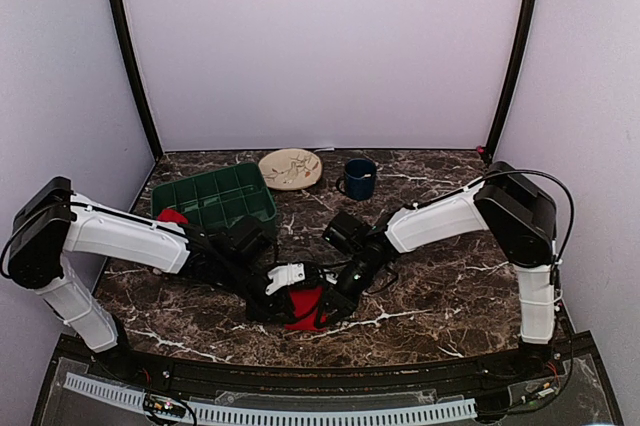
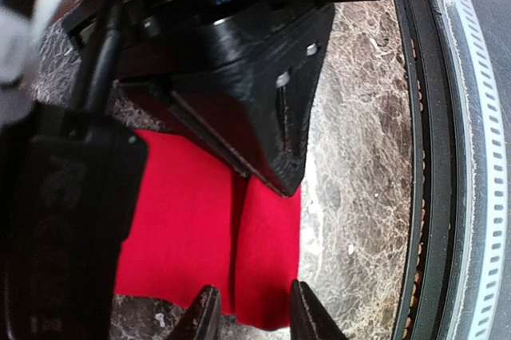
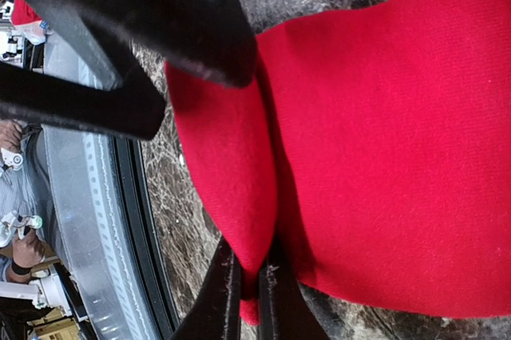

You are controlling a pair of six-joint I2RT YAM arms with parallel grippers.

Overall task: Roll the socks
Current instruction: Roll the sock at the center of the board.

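Red sock [image 1: 305, 304] looks only folded, rolling barely begun; right pincer [image 3: 251, 292] clamps its fold, left pincer [image 2: 254, 302] stands apart astride its edge.

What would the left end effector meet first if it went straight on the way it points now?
The red sock, just ahead of the left end effector; behind it the right end effector, though depth is unclear.

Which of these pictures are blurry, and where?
Top external: evenly lit and fairly sharp, though the sock is small. Left wrist: black parts close to the lens are soft and dark; the table is crisp. Right wrist: sock weave sharp, black shapes at upper left blurred.
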